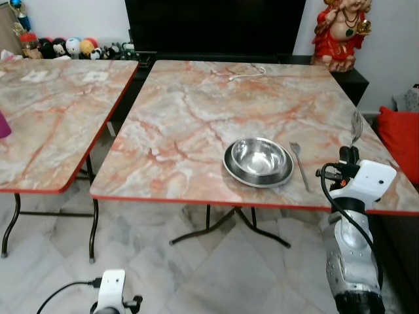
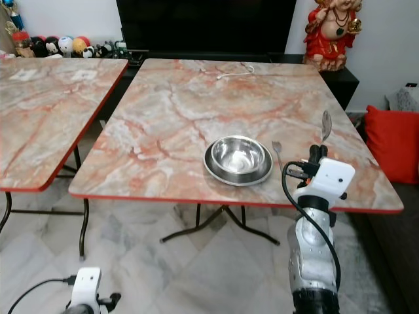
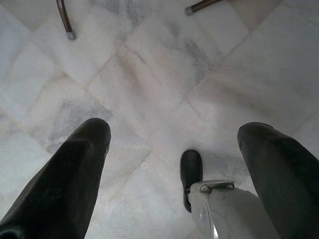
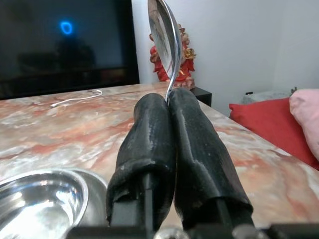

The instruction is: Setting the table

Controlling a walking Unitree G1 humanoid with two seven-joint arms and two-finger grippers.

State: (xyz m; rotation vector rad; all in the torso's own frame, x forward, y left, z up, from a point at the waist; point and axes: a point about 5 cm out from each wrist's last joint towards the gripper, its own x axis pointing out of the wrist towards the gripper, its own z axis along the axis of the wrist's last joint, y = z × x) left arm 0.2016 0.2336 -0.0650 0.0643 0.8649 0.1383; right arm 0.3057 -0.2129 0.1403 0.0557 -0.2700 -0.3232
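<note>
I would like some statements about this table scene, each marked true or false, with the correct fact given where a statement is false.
1. The right claw is shut on a spoon. True.
2. The fork lies inside the bowl. False: it lies on the table, to the right of the plate.
3. The bowl sits on the plate. True.
4. The left claw holds a knife. False: it is open, holds nothing, and hangs low over the floor.
5. A white cable lies near the table's far edge. True.
6. The spoon rests flat on the table. False: it stands up between the claw's fingers.
</note>
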